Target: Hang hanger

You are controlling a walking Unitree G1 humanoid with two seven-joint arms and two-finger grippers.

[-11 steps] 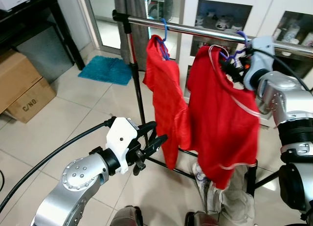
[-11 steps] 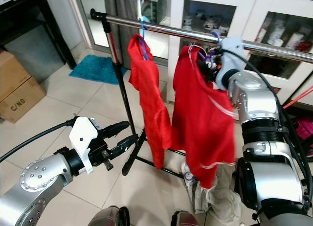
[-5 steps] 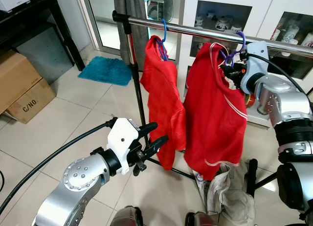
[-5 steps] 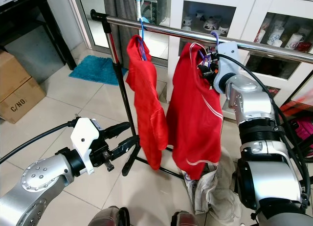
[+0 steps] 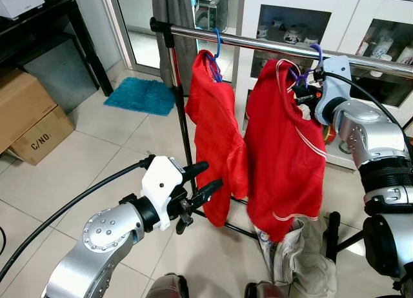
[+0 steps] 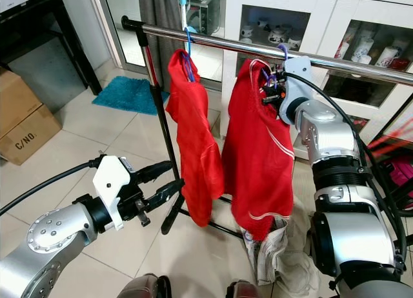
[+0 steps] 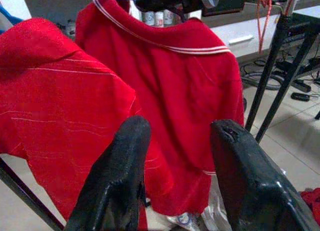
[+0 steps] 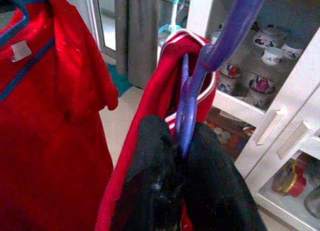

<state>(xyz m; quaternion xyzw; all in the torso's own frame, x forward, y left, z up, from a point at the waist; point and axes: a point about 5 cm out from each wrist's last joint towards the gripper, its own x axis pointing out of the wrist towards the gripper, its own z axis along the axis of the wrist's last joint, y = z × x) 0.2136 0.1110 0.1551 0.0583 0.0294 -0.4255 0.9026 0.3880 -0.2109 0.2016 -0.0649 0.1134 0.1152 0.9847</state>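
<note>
A purple hanger carries a red shirt with white trim; its hook sits over the chrome rail. My right gripper is raised just below the rail and shut on the hanger's neck, with black fingers on both sides of it. To its left a second red shirt hangs from a blue hanger. My left gripper is held low in front of the shirts, open and empty, its fingers pointing at the red cloth.
The rack's black upright and floor bar stand ahead. Crumpled clothes lie at the rack's foot. A white glass-door cabinet is behind. Cardboard boxes and a teal mat lie to the left.
The trimmed red shirt has swung back from the right and now hangs straight. My right gripper has shifted slightly sideways. The left arm has held still.
</note>
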